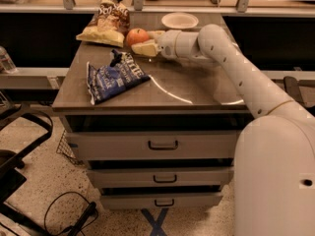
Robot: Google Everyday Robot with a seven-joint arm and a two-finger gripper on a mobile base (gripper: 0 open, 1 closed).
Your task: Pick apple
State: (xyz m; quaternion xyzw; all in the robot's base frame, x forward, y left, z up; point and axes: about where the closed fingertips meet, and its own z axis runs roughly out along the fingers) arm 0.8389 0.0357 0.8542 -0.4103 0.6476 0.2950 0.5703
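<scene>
The apple [137,36] is small, round and red-orange, with a paler shine on its top. It sits toward the far edge of the desk [197,85], left of the middle. The claw [142,42] is right at it, reaching in from the right. Its two pale fingers [143,49] are on either side of it, one across the near side of the apple and the other behind its right side. From where I stand I can't tell whether they press on the fruit.

Just left of the apple, at the far left corner, lies a brown and yellow chip bag [98,34]. There is little room on that side. A blue chip bag [114,75] lies flat near the left edge, closer to the front, apart from the apple. The right half of the desktop is bare wood, crossed only by the white arm [236,65] coming in over the right edge.

A white bowl [179,20] rests at the far edge, just beyond the claw's wrist, and nothing shows inside it. Under the top, three drawers [162,144] are stacked, all pushed shut.
</scene>
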